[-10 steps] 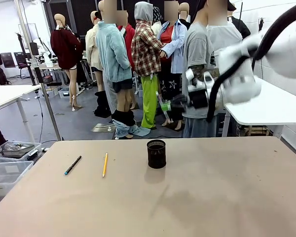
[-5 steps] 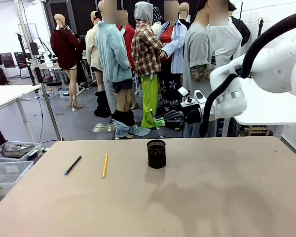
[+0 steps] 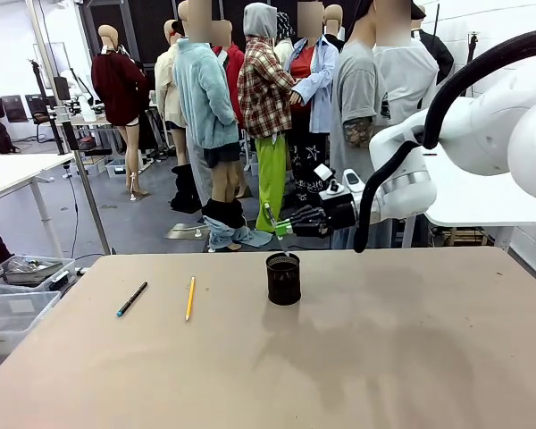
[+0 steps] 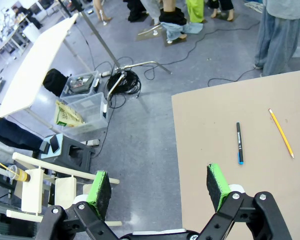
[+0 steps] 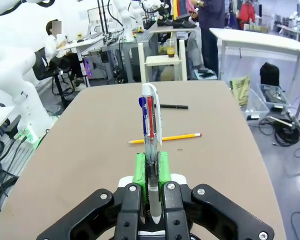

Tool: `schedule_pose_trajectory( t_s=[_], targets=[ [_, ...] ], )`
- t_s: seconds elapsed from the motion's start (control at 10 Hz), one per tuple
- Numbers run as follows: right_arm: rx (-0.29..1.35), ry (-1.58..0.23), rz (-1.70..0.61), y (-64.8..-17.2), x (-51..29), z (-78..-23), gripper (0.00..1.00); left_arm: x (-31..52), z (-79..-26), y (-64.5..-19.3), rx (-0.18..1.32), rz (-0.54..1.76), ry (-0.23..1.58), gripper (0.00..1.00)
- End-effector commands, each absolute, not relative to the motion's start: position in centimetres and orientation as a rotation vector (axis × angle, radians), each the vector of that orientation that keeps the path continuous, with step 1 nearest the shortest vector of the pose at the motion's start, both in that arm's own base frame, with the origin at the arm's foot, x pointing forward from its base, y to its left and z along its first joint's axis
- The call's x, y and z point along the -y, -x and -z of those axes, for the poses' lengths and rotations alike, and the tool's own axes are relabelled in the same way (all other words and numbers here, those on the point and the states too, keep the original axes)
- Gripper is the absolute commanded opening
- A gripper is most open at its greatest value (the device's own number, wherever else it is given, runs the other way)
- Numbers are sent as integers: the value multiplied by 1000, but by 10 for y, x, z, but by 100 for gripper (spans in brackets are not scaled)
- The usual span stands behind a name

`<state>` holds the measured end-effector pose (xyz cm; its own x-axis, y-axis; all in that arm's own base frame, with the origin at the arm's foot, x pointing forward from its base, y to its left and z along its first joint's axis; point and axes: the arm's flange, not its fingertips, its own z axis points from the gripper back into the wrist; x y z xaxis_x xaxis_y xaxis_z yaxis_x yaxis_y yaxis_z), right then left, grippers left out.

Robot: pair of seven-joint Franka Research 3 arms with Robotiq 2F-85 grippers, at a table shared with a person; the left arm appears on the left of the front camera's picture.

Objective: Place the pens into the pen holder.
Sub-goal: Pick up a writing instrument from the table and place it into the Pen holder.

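My right gripper [image 3: 284, 227] is shut on the silver-white pen [image 3: 270, 214], which hangs tilted just above the black mesh pen holder [image 3: 283, 278] near the table's middle. In the right wrist view that gripper [image 5: 151, 165] clamps the pen [image 5: 151, 117] between its green pads, and the pen rises straight up past them. A black pen with a blue end [image 3: 131, 298] and a yellow pencil [image 3: 189, 298] lie on the table left of the holder. My left gripper [image 4: 159, 186] stands open beyond the table's left edge, with the black pen [image 4: 238, 143] and pencil [image 4: 281, 133] ahead of it.
The tan table [image 3: 384, 357] has free room to the right of and in front of the holder. Plastic bins [image 3: 18, 286] sit on the floor at the left. A white table [image 3: 482, 201] stands behind my right arm. People stand beyond the far edge.
My right arm has swung left and down with the pen, from a little higher and slightly to the right to just above the pen holder. The pens on the table have not moved.
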<state>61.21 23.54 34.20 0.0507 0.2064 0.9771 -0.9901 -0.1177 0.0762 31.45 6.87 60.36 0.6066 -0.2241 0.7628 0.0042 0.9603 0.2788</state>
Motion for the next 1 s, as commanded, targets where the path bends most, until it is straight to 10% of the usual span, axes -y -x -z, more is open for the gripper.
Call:
schedule_pose_trajectory(
  t_s=[0.0,0.6,0.9],
  targets=[
    [892,-1182,-1327,-622,-241,-333,0,-68,-604,-316,916,129,-267,100],
    [788,-1039,-1281,-612,-247,-313,0,-68,-604,-316,916,129,-267,100],
    [762,-1009,-1283,-607,-246,-315,47,-68,-604,-316,916,129,-267,100]
  ],
)
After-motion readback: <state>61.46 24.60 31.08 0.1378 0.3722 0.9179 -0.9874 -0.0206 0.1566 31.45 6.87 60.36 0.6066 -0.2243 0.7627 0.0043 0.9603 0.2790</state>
